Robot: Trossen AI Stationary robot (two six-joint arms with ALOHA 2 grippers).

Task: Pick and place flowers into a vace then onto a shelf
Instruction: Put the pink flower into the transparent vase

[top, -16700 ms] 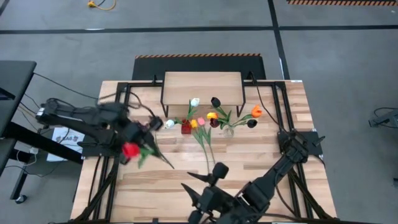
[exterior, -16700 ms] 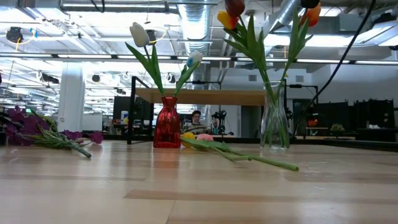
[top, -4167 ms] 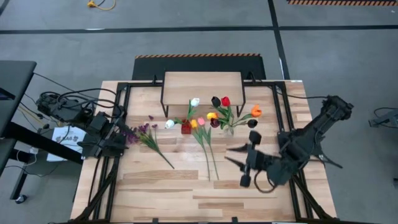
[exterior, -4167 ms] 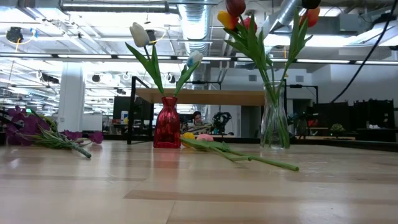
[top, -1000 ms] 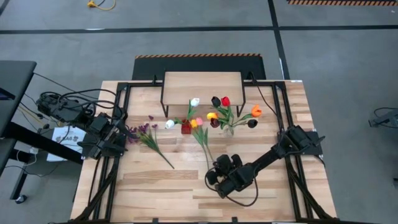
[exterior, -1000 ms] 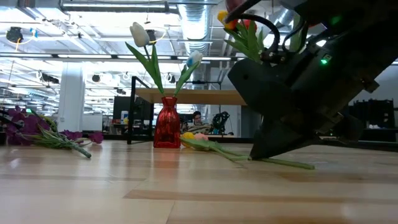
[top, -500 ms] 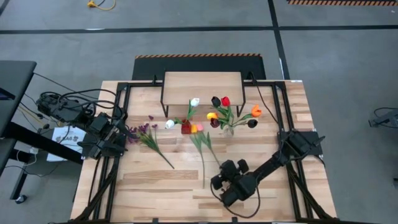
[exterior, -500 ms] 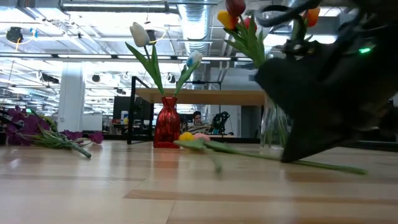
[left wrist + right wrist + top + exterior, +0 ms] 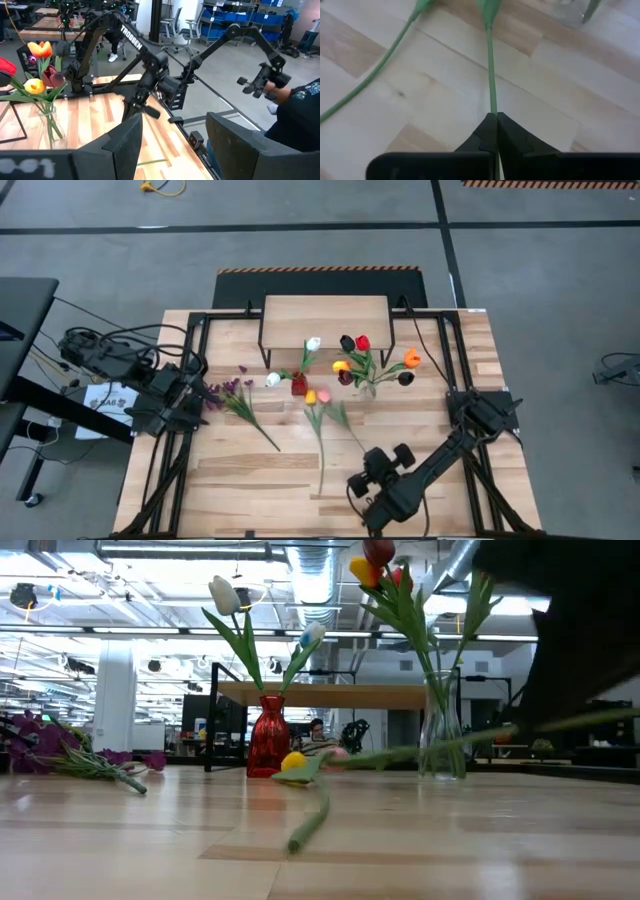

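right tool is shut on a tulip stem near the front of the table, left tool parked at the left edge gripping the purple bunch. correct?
Not quite. The right tool is shut on a tulip stem, as the right wrist view shows. But the left tool holds nothing: in the high view the purple bunch lies on the table beside it, untouched.

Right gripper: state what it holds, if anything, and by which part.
The right gripper holds the pink tulip, jaws shut on its green stem near the lower end, far from the bloom. The left gripper holds nothing.
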